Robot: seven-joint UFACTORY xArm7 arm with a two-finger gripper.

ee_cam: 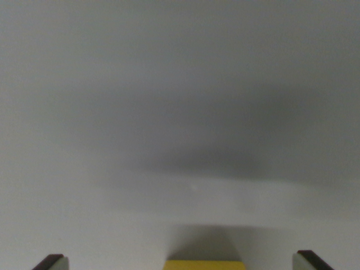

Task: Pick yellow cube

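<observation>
Claw (183,264): only the two fingertips show, at the bottom edge of the wrist view, one (52,262) at the wrist view's left and one at the wrist view's right. They stand wide apart, with bare surface between each tip and the cube. The claw has hold of nothing.

Yellow cube (205,265): a thin yellow strip at the very bottom edge, roughly midway between the two fingertips, a little nearer the one at the wrist view's right. Only its top edge is in view; the rest is cut off by the frame. It touches neither fingertip.

Cube shadow (205,243): a soft grey patch lies just beyond the cube, narrowing as it runs away from it.

Tabletop (84,214): pale grey-white, plain and blurred, filling nearly the whole picture. No other object rests on the part that shows.

Far shadow (225,152): a broad, darker, smeared band lies across the middle of the tabletop, well beyond the cube, heavier toward the wrist view's right. What throws it cannot be told.

In the way: nothing stands between the fingertips and the cube.
</observation>
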